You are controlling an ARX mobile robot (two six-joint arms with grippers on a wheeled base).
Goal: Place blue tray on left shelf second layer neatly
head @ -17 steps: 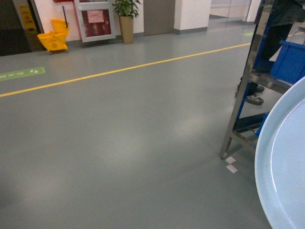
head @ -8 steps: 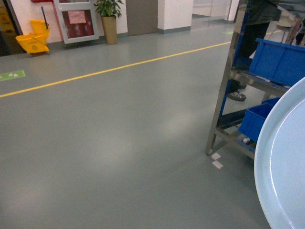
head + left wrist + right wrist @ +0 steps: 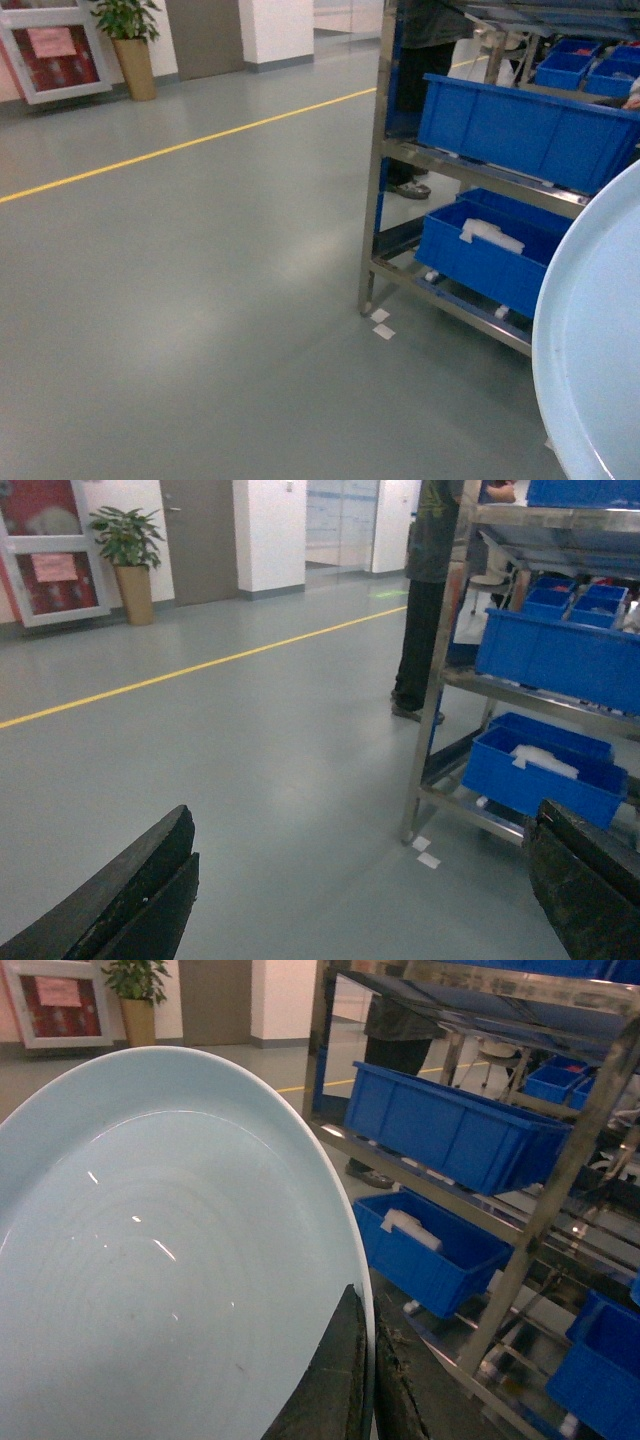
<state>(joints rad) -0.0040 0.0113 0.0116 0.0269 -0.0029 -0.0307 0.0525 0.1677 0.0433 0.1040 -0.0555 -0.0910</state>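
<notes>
Pale blue tray (image 3: pixel 150 1260) tilted near steel left shelf (image 3: pixel 372 200)

place: warehouse or factory hall, lobby-like far end
floor: smooth grey industrial floor (image 3: pixel 200 330), yellow lane line (image 3: pixel 180 145) running across
storage: stainless-steel rack (image 3: pixel 375 160) on right, tiers loaded with dark-blue plastic crates (image 3: pixel 520 125)
far wall: potted plant (image 3: pixel 128 40), red-framed notice board (image 3: pixel 50 50), grey door (image 3: pixel 197 535)
people: person standing behind rack (image 3: pixel 425 600)

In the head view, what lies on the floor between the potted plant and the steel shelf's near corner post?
Bare grey floor, crossed only by a yellow painted line, separates the potted plant from the stainless-steel shelf. The head view shows this.
</notes>
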